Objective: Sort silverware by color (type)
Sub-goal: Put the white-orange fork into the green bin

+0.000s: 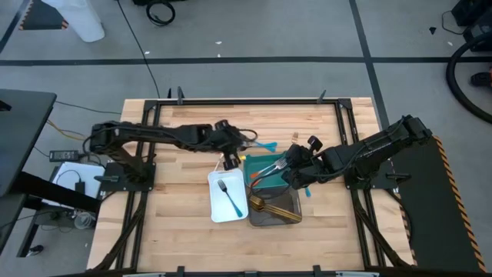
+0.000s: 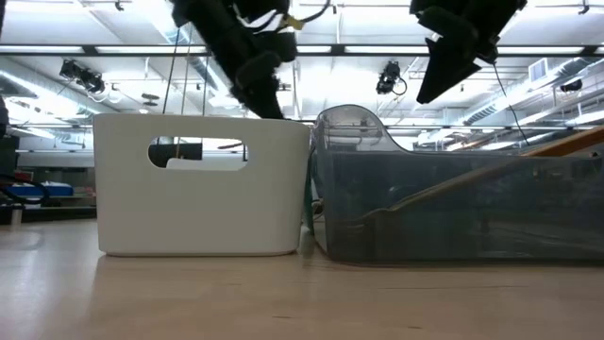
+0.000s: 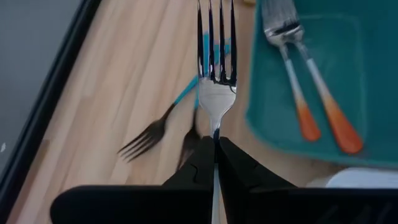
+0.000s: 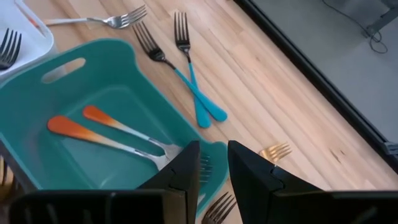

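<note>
- My left gripper [image 3: 216,155] has its fingers pressed together on the stem of a silver-headed fork [image 3: 216,93], tines pointing away from the wrist; its handle is hidden between the fingers, so I cannot tell its colour.
- In the high view that gripper [image 1: 229,160] hangs over the middle of the table [image 1: 177,200], just off the far edge of the white tray [image 1: 215,211].
- The white tray holds one fork with a blue handle [image 1: 231,197], lying lengthwise.
- Beside it, touching along one long side, sits the teal tray [image 4: 118,93]. Two forks with orange handles [image 4: 109,134] lie in it side by side, heads toward my right arm.
- The grey tray [image 1: 286,215] is nearest the front edge, against the teal one, with gold utensils [image 1: 270,206] inside.
- On bare wood past the teal tray, toward the far edge, two blue-handled forks [image 4: 193,87] lie crossed at their handle ends.
- An orange-handled fork [image 4: 102,20] lies near them, and a gold fork [image 4: 275,151] sits just off the teal tray's corner.
- My right gripper [image 4: 212,171] hovers above the teal tray's edge, fingers slightly parted with nothing visible between them.
- From the low view, both arms hang above the trays' rims.
</note>
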